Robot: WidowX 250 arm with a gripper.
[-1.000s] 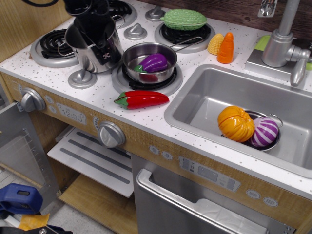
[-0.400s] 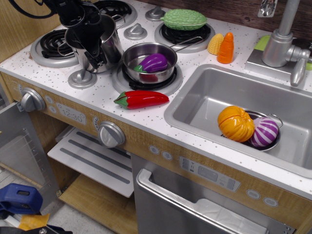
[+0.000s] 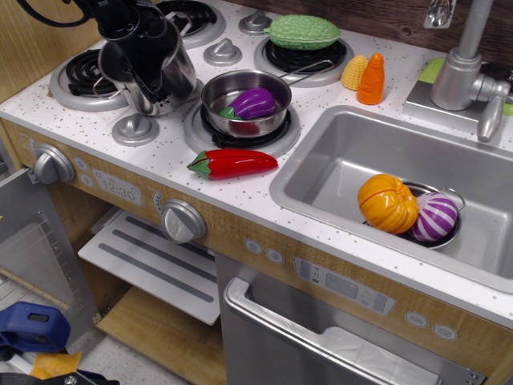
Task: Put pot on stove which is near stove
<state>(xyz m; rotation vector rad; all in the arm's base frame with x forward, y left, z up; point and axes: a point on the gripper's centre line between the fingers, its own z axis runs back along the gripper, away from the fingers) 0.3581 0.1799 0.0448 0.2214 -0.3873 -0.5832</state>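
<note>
The tall shiny steel pot [image 3: 170, 79] hangs tilted at the back left of the cooktop, between the burners. Its left side overlaps the inner edge of the front-left stove burner [image 3: 78, 79], a black coil in a silver ring. My black gripper [image 3: 132, 44] comes down from the top left and is shut on the pot's rim, covering its opening. I cannot tell whether the pot's base touches the counter.
A shallow steel pan [image 3: 240, 112] with a purple eggplant [image 3: 255, 103] sits on the burner right of the pot. A red pepper [image 3: 232, 163] lies in front. Silver knob discs [image 3: 134, 128] stand close by. A green vegetable [image 3: 303, 32] covers the back-right burner. The sink [image 3: 337, 160] is at right.
The gripper has carried the pot a little to the left, toward the front-left burner, and the pot now leans more than before.
</note>
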